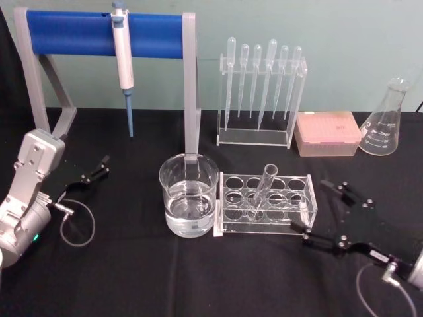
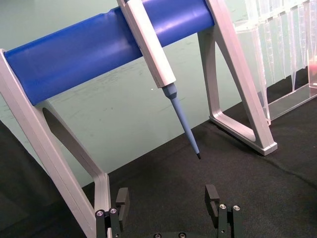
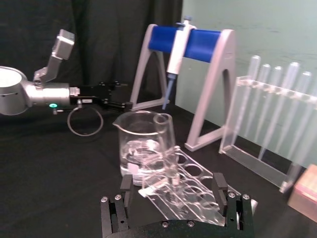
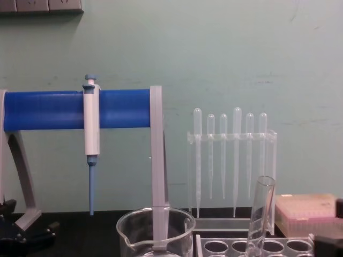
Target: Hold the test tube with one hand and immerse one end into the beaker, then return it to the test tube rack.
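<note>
Head view shows the right gripper (image 1: 318,210) well above the black counter (image 1: 132,277), its two fingers spread wide with nothing between them. Just ahead of its fingertips is the near end of the clear rack (image 1: 299,205); no finger touches that end. The test tube (image 1: 262,188) sits in one of the rack's middle holes, a little past that near end from the right gripper. It leans, with its round bottom down in the rack and its flared open rim well above the holes. No gripper holds it.

The beaker (image 1: 189,195) stands beyond the rack's far end from the right gripper, just beside the rack. It is upright and partly filled with clear liquid. In the right wrist view, the rack, tube and beaker line up ahead of the gap between the fingers, the beaker farthest off.

The left gripper (image 1: 99,168) hovers low over the counter well apart from the beaker, on the opposite side from the rack. Its fingers are also parted and hold nothing. Ahead of it and higher up, a white-and-blue pipettor (image 2: 158,64) hangs from the blue bar of a grey stand (image 2: 247,109), its tip clear of the counter.
</note>
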